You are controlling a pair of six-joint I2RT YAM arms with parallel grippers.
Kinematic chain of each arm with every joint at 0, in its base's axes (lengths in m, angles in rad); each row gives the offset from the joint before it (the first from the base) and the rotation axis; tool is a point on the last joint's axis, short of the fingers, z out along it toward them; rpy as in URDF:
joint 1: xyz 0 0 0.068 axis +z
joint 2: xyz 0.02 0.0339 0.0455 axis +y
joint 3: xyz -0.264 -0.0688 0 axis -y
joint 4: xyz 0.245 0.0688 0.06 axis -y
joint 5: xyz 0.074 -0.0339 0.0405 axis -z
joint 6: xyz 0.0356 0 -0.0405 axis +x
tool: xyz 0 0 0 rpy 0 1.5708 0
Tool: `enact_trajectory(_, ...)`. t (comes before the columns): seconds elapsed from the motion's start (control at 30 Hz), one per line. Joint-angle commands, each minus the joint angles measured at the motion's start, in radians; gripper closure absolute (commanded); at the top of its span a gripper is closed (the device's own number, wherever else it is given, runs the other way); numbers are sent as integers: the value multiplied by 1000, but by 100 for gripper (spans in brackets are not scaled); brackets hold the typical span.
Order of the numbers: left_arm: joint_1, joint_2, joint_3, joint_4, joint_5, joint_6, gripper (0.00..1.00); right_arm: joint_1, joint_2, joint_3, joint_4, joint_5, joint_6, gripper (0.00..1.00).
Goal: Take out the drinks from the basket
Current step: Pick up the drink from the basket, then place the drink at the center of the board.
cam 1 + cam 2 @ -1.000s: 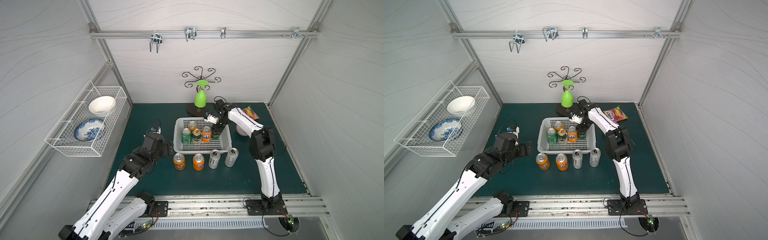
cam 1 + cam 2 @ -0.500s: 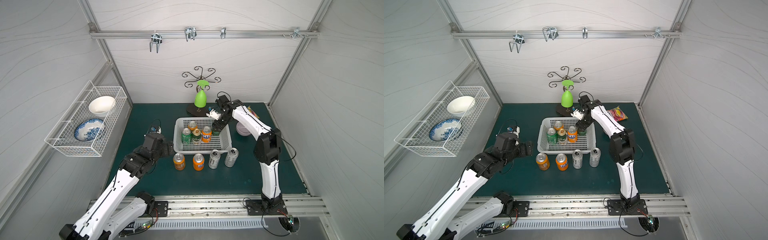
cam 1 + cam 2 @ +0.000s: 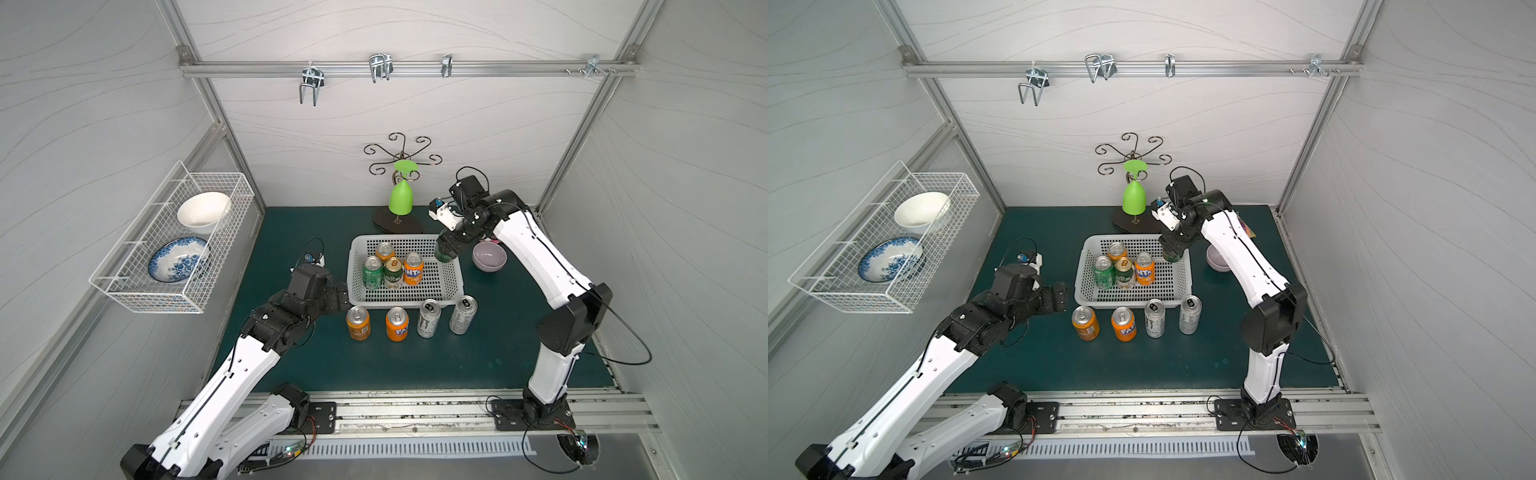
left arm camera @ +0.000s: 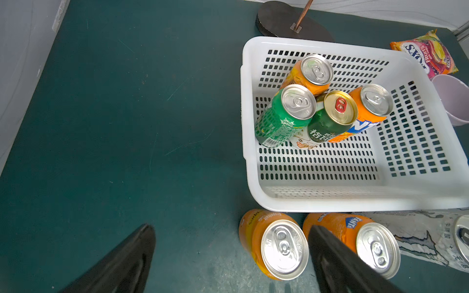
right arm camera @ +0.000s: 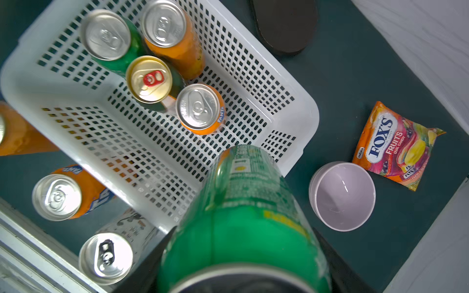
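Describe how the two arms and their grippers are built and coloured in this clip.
Both arms have glossy white link shells with black joint housings and black base plates bolted to an aluminium rail. Thin black cables loop off each arm. The left gripper and right gripper are black, with flat black fingers. Each wrist carries a small white camera mount with a blue part. No lettering is legible.
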Motion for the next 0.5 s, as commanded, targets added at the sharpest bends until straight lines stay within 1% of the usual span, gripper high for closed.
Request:
enact_trajectory(0.0,5,7,5,48,16,2,2,25,-98,-21,-37,31,60,46)
enact_trajectory(0.23,5,16,7,45,24,3,2,63,-236,-90,-85,76,95,45)
enact_trajectory(0.3,6,13,7,44,24,3,2,65,-278,-115,-91,89,130,44)
enact_trajectory(0.47,5,8,7,42,23,2,2,60,-378,-185,-104,137,145,43)
